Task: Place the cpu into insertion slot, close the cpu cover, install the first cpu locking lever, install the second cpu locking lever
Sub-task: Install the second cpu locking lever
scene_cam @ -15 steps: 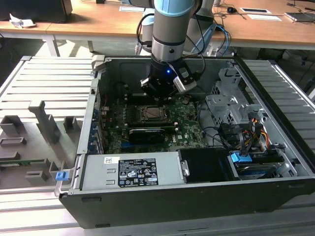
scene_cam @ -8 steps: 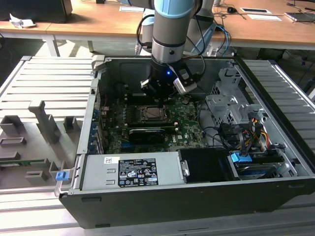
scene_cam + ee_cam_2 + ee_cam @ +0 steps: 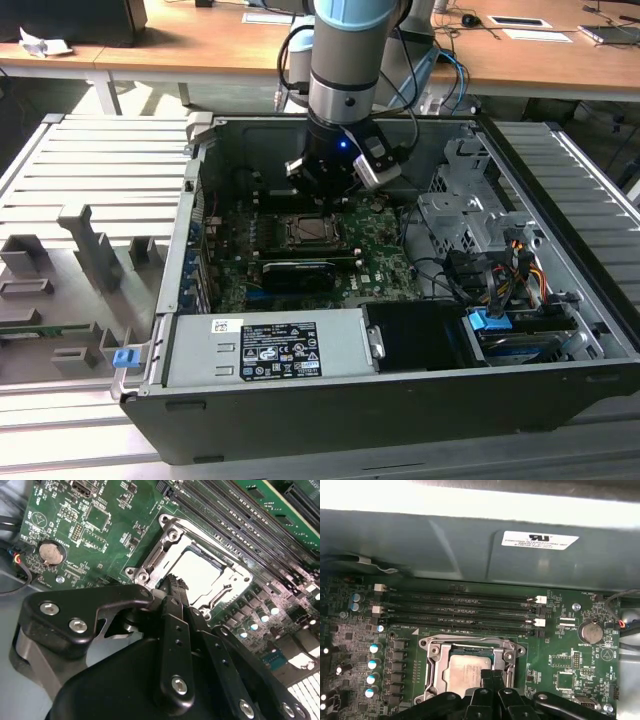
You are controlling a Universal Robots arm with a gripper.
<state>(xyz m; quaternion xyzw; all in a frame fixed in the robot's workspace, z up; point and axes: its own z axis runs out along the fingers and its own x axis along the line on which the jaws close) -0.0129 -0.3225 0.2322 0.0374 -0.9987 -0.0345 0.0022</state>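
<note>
My black two-finger gripper, fingers pressed together and holding nothing, hovers over the thin, light, scratch-prone silver-grey square cpu, seated in the silver-rimmed black insertion slot under the closed silver frame cpu cover; handle by edges.

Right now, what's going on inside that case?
The arm's hand hangs low over the slot on the green board, inside the open case. The cpu already lies in the slot, and the cover frames it, flat as far as I can tell. In both wrist views the fingers sit together at the cover's edge, gripping nothing visible.
</note>
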